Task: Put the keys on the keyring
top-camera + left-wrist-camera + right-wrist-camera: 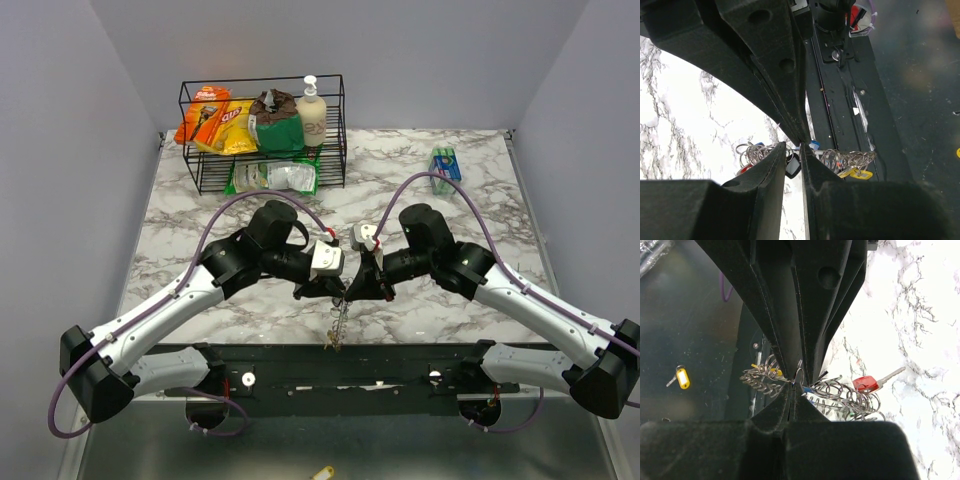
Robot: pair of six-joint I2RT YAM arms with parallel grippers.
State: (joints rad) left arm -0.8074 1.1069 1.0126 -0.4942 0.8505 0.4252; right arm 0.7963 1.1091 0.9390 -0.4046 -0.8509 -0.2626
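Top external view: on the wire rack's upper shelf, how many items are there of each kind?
Bags: 3 (orange bag, yellow bag, brown-and-green bag)
Pump bottle: 1
Total: 4

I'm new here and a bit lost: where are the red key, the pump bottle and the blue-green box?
red key (865,383): right wrist view, on its red plastic head.
pump bottle (312,118): top view, on its body.
blue-green box (446,163): top view, on its top face.
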